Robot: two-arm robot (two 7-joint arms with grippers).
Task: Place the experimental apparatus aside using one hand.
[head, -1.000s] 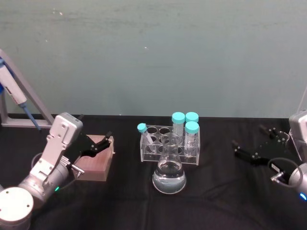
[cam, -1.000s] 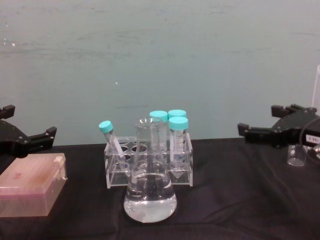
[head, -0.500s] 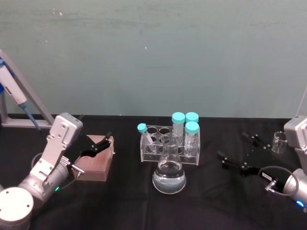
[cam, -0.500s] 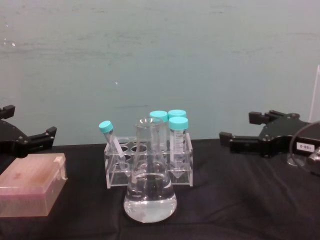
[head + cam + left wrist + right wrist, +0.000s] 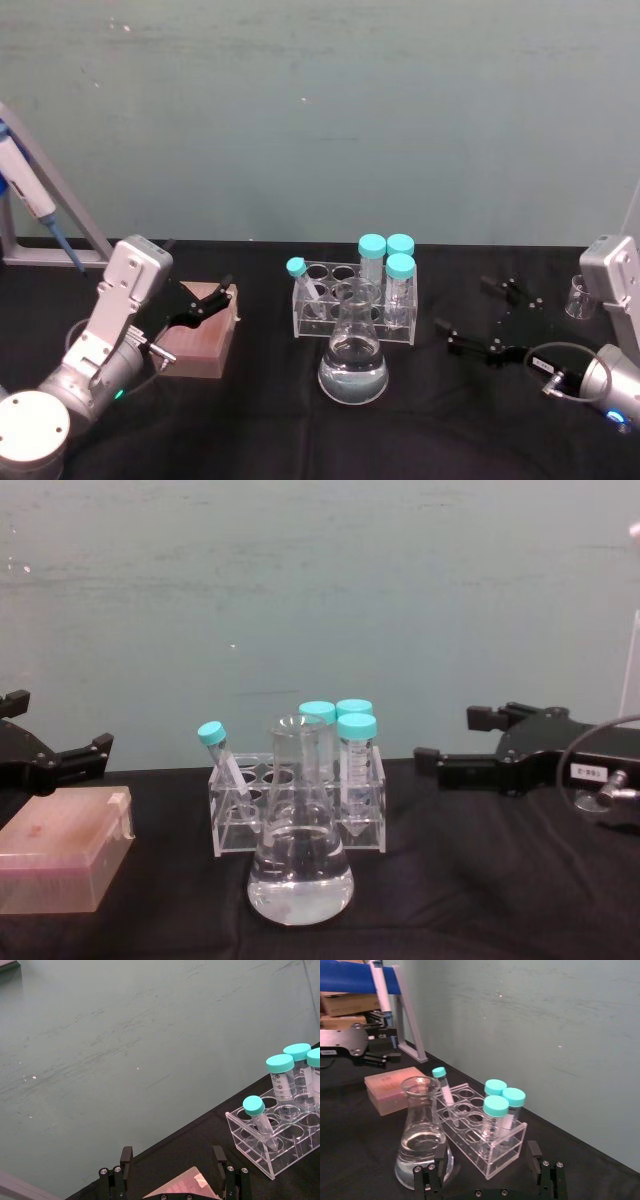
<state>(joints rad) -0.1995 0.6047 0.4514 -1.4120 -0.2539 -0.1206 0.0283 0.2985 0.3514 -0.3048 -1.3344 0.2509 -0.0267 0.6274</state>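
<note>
Right gripper (image 5: 462,303), centre right, jaws wide apart, empty, near tube rack (image 5: 328,303); conical flask (image 5: 352,365) lower centre. Left gripper (image 5: 172,1164) parked left, jaws apart. Risk: finger clips rack, topples flask, spills liquid (image 5: 300,885)

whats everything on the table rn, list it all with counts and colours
conical flask: one, clear glass holding clear liquid, table centre, in front of the rack
tube rack: one, clear acrylic, behind the flask
capped tubes: four, teal caps, in the rack; three upright at its right end, one tilted at its left end
box: one, pinkish-brown, left of the rack
small beaker: one, clear, far right
pipette stand: one, grey frame with a blue-and-white pipette, far left rear
table cloth: one, black
left gripper: black, open, above the box
right gripper: black, open, right of the rack
</note>
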